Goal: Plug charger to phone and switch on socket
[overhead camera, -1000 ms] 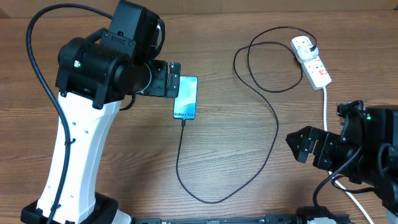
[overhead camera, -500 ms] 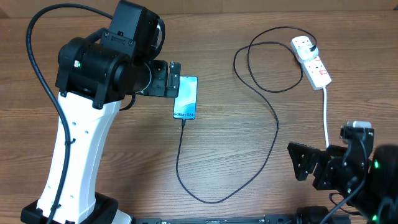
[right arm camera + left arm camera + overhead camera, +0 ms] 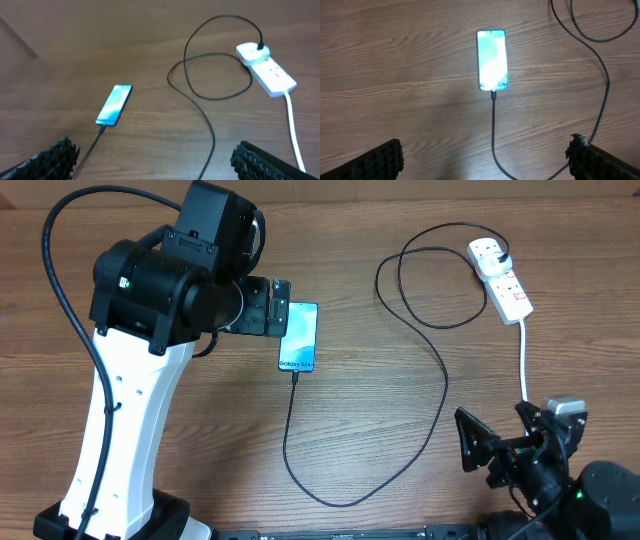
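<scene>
The phone [image 3: 299, 336] [image 3: 492, 60] [image 3: 114, 104] lies flat on the wooden table with its screen lit. The charger's black cable [image 3: 444, 395] [image 3: 493, 125] [image 3: 210, 125] meets the phone's lower edge, loops across the table and ends at a white adapter [image 3: 487, 250] [image 3: 252, 51] seated in the socket [image 3: 511, 292] [image 3: 274, 76] at the far right. My left gripper [image 3: 278, 308] [image 3: 485, 157] hangs open above the table just left of the phone, touching nothing. Low at the front right, my right gripper [image 3: 498, 438] [image 3: 155, 152] is open and empty.
The socket's thick white cord [image 3: 524, 360] [image 3: 292, 127] runs from the strip toward the front edge, close to my right arm. The left arm's white base [image 3: 120, 430] stands at the front left. A slack cable loop [image 3: 420, 280] lies left of the socket.
My right gripper has turned nearly in place, staying open. The left arm, phone and cable have not moved.
</scene>
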Controlling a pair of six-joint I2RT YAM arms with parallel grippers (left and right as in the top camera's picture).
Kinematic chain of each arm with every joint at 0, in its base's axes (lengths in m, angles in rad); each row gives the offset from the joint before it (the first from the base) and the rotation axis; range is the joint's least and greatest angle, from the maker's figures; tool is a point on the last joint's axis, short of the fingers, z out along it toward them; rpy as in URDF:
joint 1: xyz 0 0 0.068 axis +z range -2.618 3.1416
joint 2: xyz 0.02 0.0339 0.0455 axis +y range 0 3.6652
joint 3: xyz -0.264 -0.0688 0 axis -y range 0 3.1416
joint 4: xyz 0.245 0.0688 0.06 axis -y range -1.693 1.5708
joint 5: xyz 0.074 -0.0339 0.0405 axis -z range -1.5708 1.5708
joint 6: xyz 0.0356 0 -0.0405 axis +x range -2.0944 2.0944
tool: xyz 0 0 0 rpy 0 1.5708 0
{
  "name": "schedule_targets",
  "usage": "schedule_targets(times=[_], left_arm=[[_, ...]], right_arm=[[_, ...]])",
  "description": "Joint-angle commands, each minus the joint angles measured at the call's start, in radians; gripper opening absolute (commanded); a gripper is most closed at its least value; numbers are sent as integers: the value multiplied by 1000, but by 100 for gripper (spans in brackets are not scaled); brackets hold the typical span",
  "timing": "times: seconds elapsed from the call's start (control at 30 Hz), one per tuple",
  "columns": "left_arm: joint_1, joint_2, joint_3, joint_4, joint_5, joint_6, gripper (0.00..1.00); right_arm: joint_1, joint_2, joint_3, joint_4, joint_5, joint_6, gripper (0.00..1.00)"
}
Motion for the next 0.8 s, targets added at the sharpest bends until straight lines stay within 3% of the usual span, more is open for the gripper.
schedule_targets(times=[0.0, 0.57, 0.77], left_arm=[[0, 2, -3, -1, -13, -12, 100], [0, 2, -3, -1, -13, -12, 100], [0, 2, -3, -1, -13, -12, 100]], right_arm=[[2, -55, -79, 69, 6, -12, 100], [1, -268, -515, 640, 6, -37, 100], [1, -282, -595, 742, 6, -37, 100]])
